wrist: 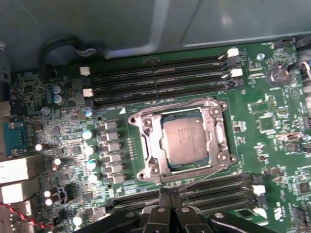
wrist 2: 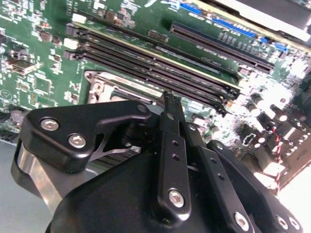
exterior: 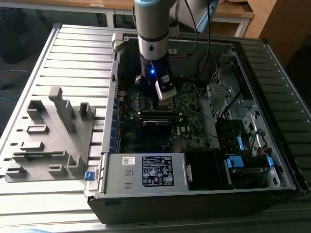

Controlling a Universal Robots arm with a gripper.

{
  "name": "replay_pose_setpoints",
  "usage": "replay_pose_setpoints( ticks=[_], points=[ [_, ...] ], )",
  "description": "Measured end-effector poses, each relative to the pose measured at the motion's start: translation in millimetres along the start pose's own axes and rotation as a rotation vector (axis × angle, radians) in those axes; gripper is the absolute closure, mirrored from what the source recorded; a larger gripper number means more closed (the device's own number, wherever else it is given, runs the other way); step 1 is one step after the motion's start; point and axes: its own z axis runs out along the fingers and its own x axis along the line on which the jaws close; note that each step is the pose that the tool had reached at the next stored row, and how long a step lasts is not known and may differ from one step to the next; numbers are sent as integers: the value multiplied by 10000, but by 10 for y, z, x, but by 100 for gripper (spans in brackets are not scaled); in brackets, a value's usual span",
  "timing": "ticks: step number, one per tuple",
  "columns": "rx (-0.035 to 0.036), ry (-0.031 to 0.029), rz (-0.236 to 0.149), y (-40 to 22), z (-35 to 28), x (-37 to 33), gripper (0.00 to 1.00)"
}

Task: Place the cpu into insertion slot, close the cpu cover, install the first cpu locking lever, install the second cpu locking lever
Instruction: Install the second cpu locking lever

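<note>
Green circuit board [exterior: 187, 109] fills the floor of the open computer case [exterior: 194, 194] you see in the exterior view, with the arm [exterior: 151, 29] reaching down from above into the case. Its gripper [exterior: 165, 92] hangs low over the board, toward the far side of the case. On the exterior view's left, a grey fixture block [exterior: 48, 141] sits on the slatted table [exterior: 77, 53], right beside the case.

Turn to the second wrist view: the black gripper [wrist 2: 171, 104] has its fingers [wrist 2: 170, 126] pressed together with nothing between them, the tips just above a silvery socket rim [wrist 2: 112, 85], beside the long black memory slots [wrist 2: 155, 65].

Now look at the first wrist view. The cpu [wrist: 187, 141] lies flat in the insertion slot [wrist: 167, 167], metal top up, square and slightly rotated against the picture edges, so it has no long axis to speak of. The cpu cover [wrist: 148, 141] frames it, lying down over the socket. The closed fingertips [wrist: 168, 196] sit just beside the socket's edge, between it and a bank of memory slots [wrist: 214, 191].
</note>
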Motion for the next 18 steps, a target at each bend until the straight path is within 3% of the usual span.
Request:
replay_pose_setpoints(
  ticks=[4, 18],
  points=[
    [-18, -84, -5, -12, 18, 66, 89],
    [-18, -88, -5, 26, 64, 80, 89]
  ],
)
